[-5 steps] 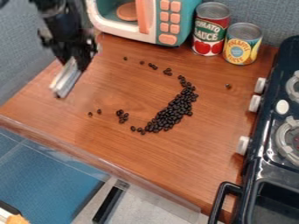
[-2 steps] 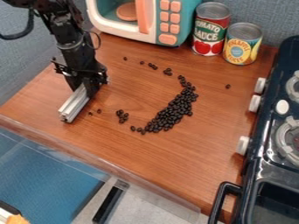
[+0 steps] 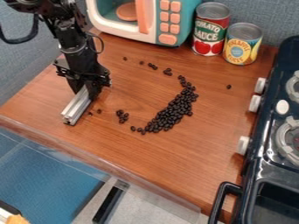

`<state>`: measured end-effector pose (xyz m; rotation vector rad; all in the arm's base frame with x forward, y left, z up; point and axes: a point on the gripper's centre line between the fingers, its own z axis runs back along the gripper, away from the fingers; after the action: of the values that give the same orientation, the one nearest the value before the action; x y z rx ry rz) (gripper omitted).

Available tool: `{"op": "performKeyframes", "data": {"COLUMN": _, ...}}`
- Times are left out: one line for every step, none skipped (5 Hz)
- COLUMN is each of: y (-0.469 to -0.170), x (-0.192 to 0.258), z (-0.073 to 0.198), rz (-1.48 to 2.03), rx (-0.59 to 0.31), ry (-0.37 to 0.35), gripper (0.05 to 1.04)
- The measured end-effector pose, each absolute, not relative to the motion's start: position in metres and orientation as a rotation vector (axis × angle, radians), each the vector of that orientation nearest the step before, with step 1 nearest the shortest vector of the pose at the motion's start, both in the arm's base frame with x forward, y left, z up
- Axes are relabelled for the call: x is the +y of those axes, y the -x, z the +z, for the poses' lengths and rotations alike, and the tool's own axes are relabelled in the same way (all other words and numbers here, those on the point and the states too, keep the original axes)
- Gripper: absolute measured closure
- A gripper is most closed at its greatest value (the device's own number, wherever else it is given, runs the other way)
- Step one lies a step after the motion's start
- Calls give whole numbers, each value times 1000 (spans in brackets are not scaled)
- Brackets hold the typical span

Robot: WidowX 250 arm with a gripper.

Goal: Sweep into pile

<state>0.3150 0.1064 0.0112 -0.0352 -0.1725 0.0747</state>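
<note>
Has just come down near the wooden counter [image 3: 175, 162], front left of the toy microwave [image 3: 125, 31], with the black gripper [image 3: 88, 89] closed narrow on a slotted metal bar [image 3: 77, 106], tip just beside two stray beans [image 3: 99, 111]. Leaves the curved band of dark beans [image 3: 169, 113], in front of the microwave, unshifted, so probably calls for an inward sweep from here to tighten the pile. Inside the microwave, a round orange plate [image 3: 126, 12]; to its right, a red-labelled can [image 3: 210, 30] and a yellow-labelled can [image 3: 241, 43], both closed on top.
</note>
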Motion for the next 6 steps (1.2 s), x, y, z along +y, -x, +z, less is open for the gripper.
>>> {"op": "performKeyframes", "data": {"y": -314, "x": 86, "z": 11, "rz": 81, "rx": -180, "ry": 41, "gripper": 705}}
{"op": "performKeyframes", "data": {"y": -316, "x": 77, "z": 11, "rz": 93, "rx": -198, "ry": 42, "gripper": 705}}
{"op": "performKeyframes", "data": {"y": -321, "x": 50, "z": 10, "rz": 67, "rx": -211, "ry": 74, "gripper": 705}}
{"op": "performKeyframes", "data": {"y": -328, "x": 27, "z": 9, "rz": 54, "rx": -208, "ry": 105, "gripper": 705}}
{"op": "performKeyframes", "data": {"y": -334, "x": 15, "z": 9, "rz": 63, "rx": -229, "ry": 110, "gripper": 705}}
{"op": "performKeyframes", "data": {"y": -337, "x": -3, "z": 8, "rz": 41, "rx": -238, "ry": 133, "gripper": 704}}
